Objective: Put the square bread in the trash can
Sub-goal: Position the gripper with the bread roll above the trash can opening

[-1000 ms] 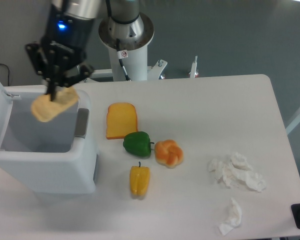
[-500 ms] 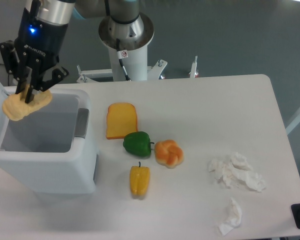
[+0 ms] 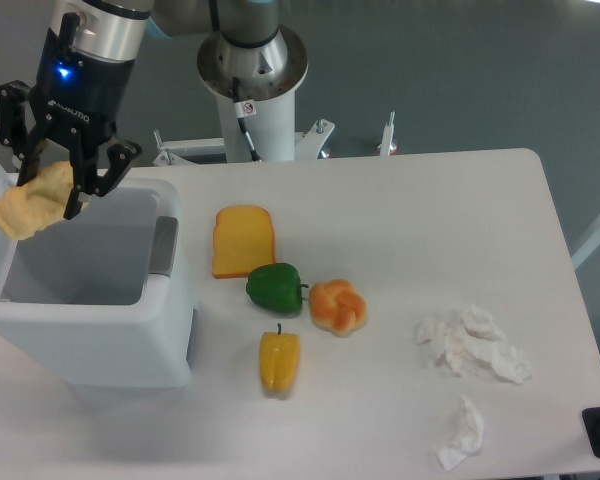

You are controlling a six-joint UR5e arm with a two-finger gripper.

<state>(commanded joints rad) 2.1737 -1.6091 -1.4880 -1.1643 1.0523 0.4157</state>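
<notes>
Camera view from above the bench: the gripper [image 3: 52, 180] hangs over the left edge of the open trash can [image 3: 90, 330], its fingers [image 3: 80, 190] spread a little, with the square bread [image 3: 28, 203] at their tips. Whether the fingers are pinching the pale, puffy piece or have just let it go cannot be told, because the bread sags to the left and partly covers one fingertip. The carry looks all but finished; what remains, by this picture, is for the bread to drop inside the bin and for the arm to pull clear. The bread sits near the can's left rim beside the raised lid, not over the middle of the opening, so a clean fall is likely but not certain. The lid is cut off by the left edge of the frame, and the bin's floor is in shadow, so any contents go unseen. On the bench to the right lie an orange toast slice [image 3: 243, 240], a green pepper [image 3: 276, 288], a knotted bun [image 3: 338, 306], a yellow pepper [image 3: 279, 362] and crumpled tissues [image 3: 472, 345], all well apart from the can's opening.
</notes>
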